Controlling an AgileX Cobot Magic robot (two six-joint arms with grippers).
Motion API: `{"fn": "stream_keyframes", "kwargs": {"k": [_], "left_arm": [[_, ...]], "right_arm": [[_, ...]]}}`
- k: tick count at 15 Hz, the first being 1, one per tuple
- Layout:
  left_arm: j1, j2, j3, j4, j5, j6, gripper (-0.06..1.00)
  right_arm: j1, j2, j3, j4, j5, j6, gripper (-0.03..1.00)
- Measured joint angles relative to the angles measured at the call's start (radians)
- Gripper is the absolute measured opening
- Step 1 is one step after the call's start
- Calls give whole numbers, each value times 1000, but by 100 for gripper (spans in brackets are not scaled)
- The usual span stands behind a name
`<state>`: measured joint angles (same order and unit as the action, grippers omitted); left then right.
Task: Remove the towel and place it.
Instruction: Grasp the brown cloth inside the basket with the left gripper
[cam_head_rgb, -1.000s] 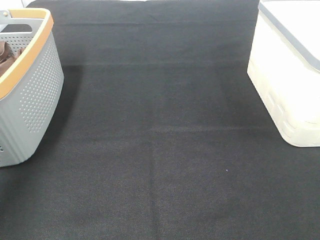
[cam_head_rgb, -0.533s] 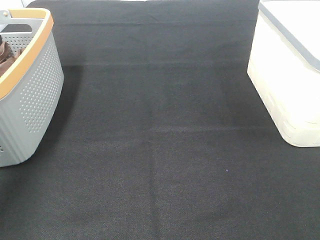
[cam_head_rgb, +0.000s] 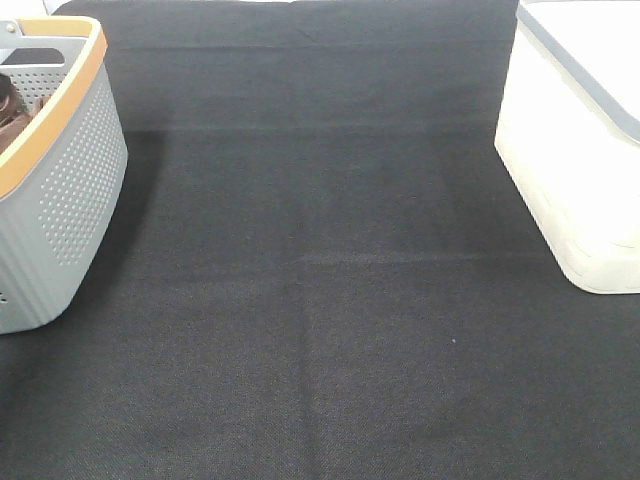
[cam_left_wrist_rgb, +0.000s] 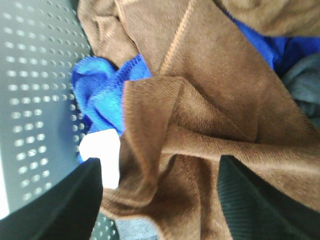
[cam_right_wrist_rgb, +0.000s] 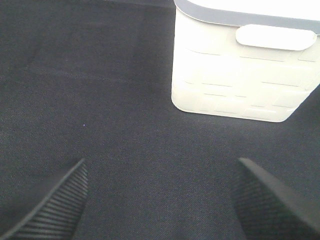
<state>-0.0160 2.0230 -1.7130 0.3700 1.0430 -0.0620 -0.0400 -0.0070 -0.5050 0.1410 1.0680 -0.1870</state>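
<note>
The towel (cam_left_wrist_rgb: 210, 115) lies bunched between the wide-spread left jaws (white tag (cam_left_wrist_rgb: 102, 155) beside one); right jaws released too.

High camera looks down on black mat (cam_head_rgb: 330, 300) — left wrist close over towel (cam_left_wrist_rgb: 210, 100) in basket (cam_head_rgb: 70, 190); right wrist, low, shares white bin (cam_right_wrist_rgb: 240, 75).

Soft, even light is falling from above on the black mat (cam_head_rgb: 320, 300), the grey basket (cam_head_rgb: 70, 190) at the left is casting only a faint shadow to its right, and the white box (cam_head_rgb: 570, 190) at the right is blowing out to near-featureless glare. Close up in the left wrist view the towel (cam_left_wrist_rgb: 210, 115) is showing slightly soft, its white tag (cam_left_wrist_rgb: 102, 157) is overexposing, and the left gripper (cam_left_wrist_rgb: 160, 162) is blurring into black shapes
</note>
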Motion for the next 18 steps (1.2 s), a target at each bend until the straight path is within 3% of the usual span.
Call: {"fn": "stream_keyframes", "kwargs": {"k": [4,11,14,15,17,18], "left_arm": [[4,35,0,34,7,-4,62],[7,44,0,60,-18,-25,52],[7,45,0,58,-25,-28,29],[7,45,0,58,-25,-28,29],[7,45,0,57,-23,-24,6],[7,45,0,57,-18,-13,0]], "right_arm": [[0,0,0,0,0,0,75],[0,0,0,0,0,0,75],[0,0,0,0,0,0,75],[0,0,0,0,0,0,75],[0,0,0,0,0,0,75],[0,0,0,0,0,0,75]]}}
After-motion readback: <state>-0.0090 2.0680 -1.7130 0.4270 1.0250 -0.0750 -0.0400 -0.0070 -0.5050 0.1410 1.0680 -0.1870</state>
